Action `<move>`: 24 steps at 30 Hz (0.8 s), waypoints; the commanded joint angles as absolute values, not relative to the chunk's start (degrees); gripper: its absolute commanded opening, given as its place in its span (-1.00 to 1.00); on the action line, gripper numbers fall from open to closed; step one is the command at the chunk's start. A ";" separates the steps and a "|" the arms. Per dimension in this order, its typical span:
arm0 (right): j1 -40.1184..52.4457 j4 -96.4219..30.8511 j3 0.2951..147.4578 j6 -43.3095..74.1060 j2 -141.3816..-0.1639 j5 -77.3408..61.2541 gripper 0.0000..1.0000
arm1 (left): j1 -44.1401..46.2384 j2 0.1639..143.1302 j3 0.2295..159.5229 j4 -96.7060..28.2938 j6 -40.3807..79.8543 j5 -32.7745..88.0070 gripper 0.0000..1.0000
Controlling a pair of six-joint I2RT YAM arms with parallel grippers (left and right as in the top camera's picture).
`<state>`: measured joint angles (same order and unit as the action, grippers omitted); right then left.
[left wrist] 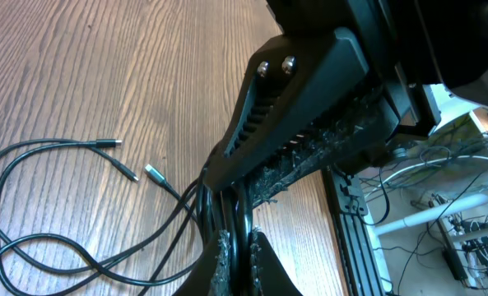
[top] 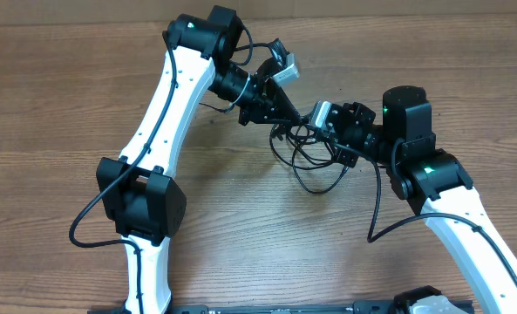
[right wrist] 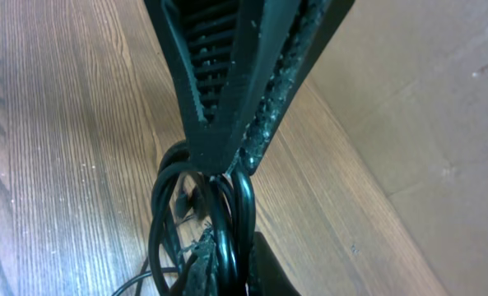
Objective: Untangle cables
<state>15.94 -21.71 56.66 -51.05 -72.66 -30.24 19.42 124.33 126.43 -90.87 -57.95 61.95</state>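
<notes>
Over the counter (top: 57,96), seen from above, my two arms met near the middle, and the cables (top: 309,166) hung as a loose black tangle between and below my left gripper (top: 282,112) and my right gripper (top: 338,150). Both reached into the tangle, though from that height I could not tell how their jaws stood.

At my left wrist, the left gripper (left wrist: 230,210) was clamped on several strands of the cables (left wrist: 171,215), which ran out from between the fingers (left wrist: 301,99) and hung in wide loops above the counter (left wrist: 95,57). Three small plug ends (left wrist: 154,173) hung free above the wood, near one another.

At my right wrist, the right gripper (right wrist: 225,177) was pinched tight on a bunch of looped cables (right wrist: 163,205), the loops hanging just past the fingertips above the counter (right wrist: 62,140).
</notes>
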 commanded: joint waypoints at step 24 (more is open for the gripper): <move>16.12 -24.12 57.06 -49.28 -72.73 -28.08 -0.92 | 12.69 124.53 127.76 -90.74 -58.00 80.16 -0.92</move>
